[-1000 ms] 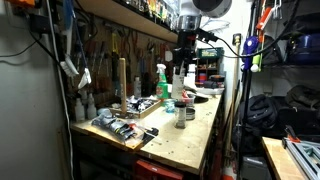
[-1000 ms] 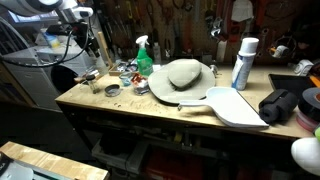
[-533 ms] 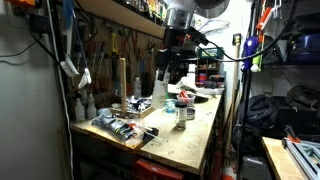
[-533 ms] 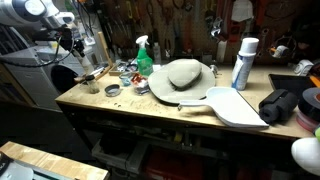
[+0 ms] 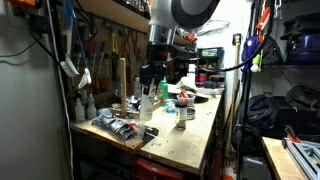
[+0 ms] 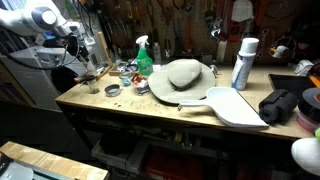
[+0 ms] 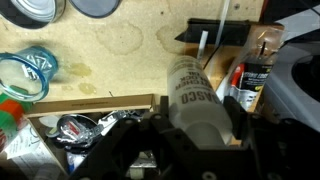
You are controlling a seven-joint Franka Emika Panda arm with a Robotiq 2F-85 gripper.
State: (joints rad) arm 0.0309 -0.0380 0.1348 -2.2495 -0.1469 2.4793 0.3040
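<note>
My gripper (image 7: 196,128) is shut on a white cylindrical bottle (image 7: 190,88) with black lettering, which lies lengthwise between the fingers in the wrist view. In an exterior view the gripper (image 5: 152,82) holds it just in front of the wooden tray (image 5: 138,108) at the back of the workbench (image 5: 190,140). In the exterior view from the opposite side the gripper (image 6: 76,42) hangs over the bench's far left end. Below it in the wrist view lie the tray's wooden edge (image 7: 90,102) and tools (image 7: 75,128).
A blue-rimmed glass jar (image 7: 22,76), a tin (image 7: 35,10) and a spray can (image 7: 252,78) lie on the bench. A green spray bottle (image 6: 143,56), a hat (image 6: 186,73), a white can (image 6: 243,62) and a white dustpan (image 6: 236,106) stand further along.
The arm has swung along the bench with the white bottle in its gripper, from above the jar towards the tray at the bench's end, and dropped somewhat lower.
</note>
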